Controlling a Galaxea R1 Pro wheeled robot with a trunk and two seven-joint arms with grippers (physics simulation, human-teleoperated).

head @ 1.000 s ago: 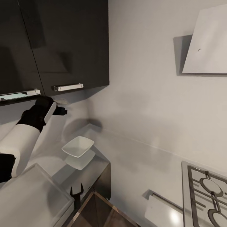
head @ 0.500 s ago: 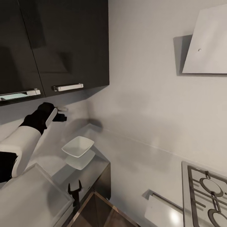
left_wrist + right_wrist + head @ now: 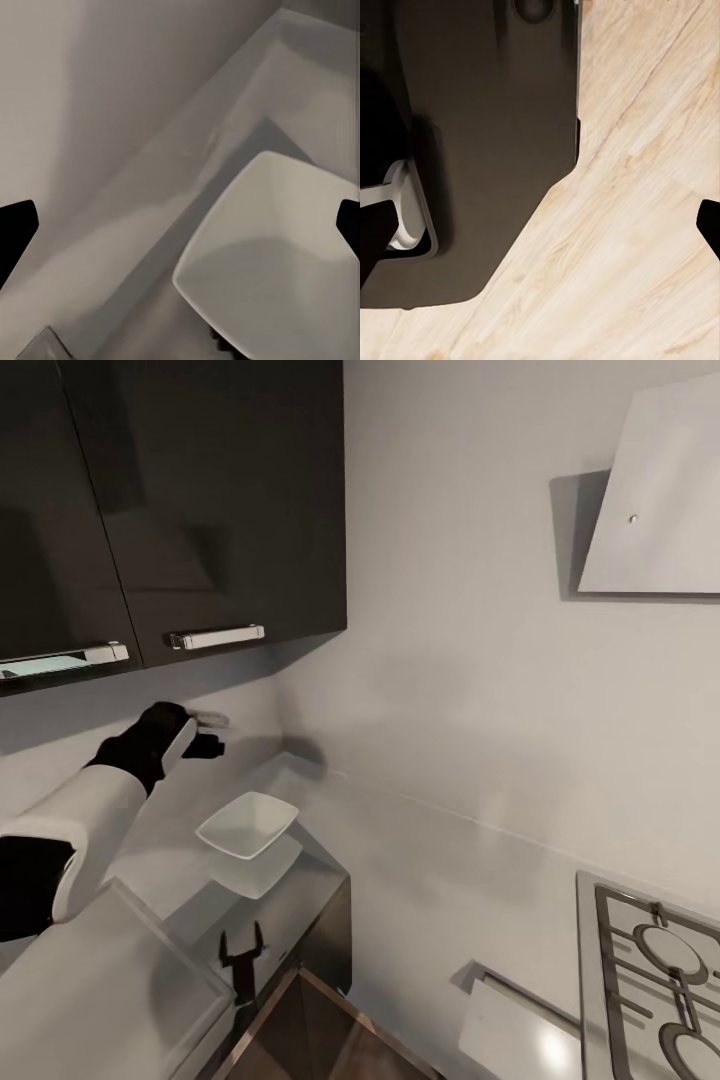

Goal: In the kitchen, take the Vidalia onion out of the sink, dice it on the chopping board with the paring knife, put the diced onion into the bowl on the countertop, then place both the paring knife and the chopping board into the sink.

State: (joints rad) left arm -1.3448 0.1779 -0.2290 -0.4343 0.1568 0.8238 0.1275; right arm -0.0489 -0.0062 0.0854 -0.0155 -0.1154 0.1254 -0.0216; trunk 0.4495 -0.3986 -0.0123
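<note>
Left gripper (image 3: 205,745) raised over the countertop (image 3: 420,860), near the wall and beyond the bowl (image 3: 248,825); fingertips at opposite borders of the left wrist view, so jaws spread wide, nothing between them. Right gripper (image 3: 241,960) hanging low beside the cabinet front, fingers parted and empty; right wrist view on the wood-plank floor (image 3: 637,225) and a dark part of the robot.

White squarish bowl (image 3: 274,259) resting near the countertop's front edge, just below the left gripper, empty. Hob (image 3: 650,980) at the far right end of the worktop. Onion, chopping board and paring knife not located at this position.

Risks, as judged: further descent of the left arm may strike the bowl's rim and push it over the front edge, the glossy surface offering little hold; left wrist close to the wall, so contact possible on any swing.

Against the frame one second back: left gripper lower and shifted toward the bowl, clear of the upper cabinet (image 3: 200,510) handle it sat beneath; bowl unmoved; camera fixed
</note>
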